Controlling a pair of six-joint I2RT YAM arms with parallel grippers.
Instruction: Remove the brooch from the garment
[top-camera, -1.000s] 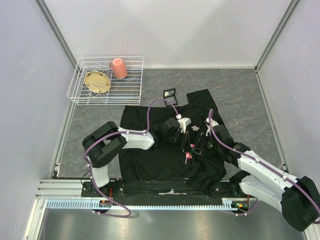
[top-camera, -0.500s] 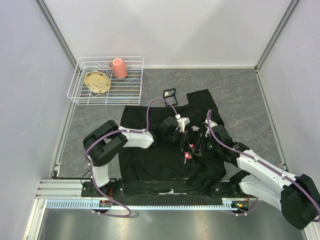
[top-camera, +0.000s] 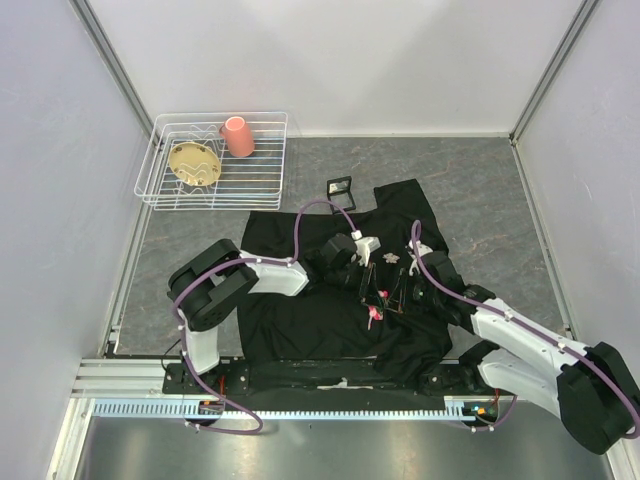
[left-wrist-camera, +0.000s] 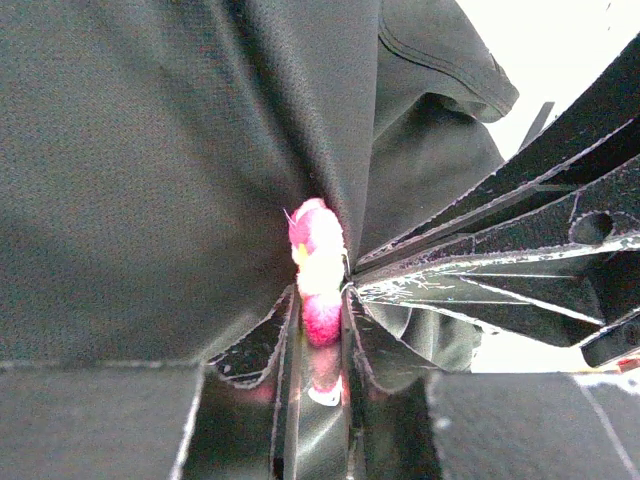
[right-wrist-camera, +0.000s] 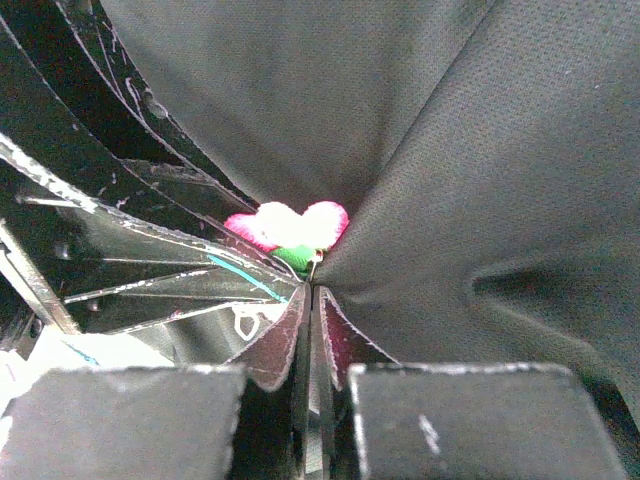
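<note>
1. Toward 6 o'clock on the grey bench (top-camera: 480, 190), spread rumpled between both arms: black garment (top-camera: 300, 310).
2. Pinned near the garment's middle, slightly toward 3 o'clock: brooch (left-wrist-camera: 318, 262), pink with a pale centre, a bit of green at its base in the right wrist view.
3. Left claw (left-wrist-camera: 320, 305): closed down to a narrow slit, pinching the lower end of the brooch between its fingertips.
4. Right claw (right-wrist-camera: 312, 292): pressed fully together on a pucker of garment cloth just under the brooch, at the brooch's 6 o'clock in its own view. Cloth drawn into taut folds spreading from that pinch. Cannot tell whether the pin is caught too.
5. Tip to tip at the brooch in the top view, left claw reaching in from 9 o'clock, right claw from 3 o'clock.
6. Well apart at 10 o'clock: wire rack (top-camera: 255, 180) holding a pink cup (top-camera: 238, 136) and a tan dish (top-camera: 194, 162).
7. Just past the garment's 12 o'clock edge: small black frame (top-camera: 340, 186), lying on the bench.
</note>
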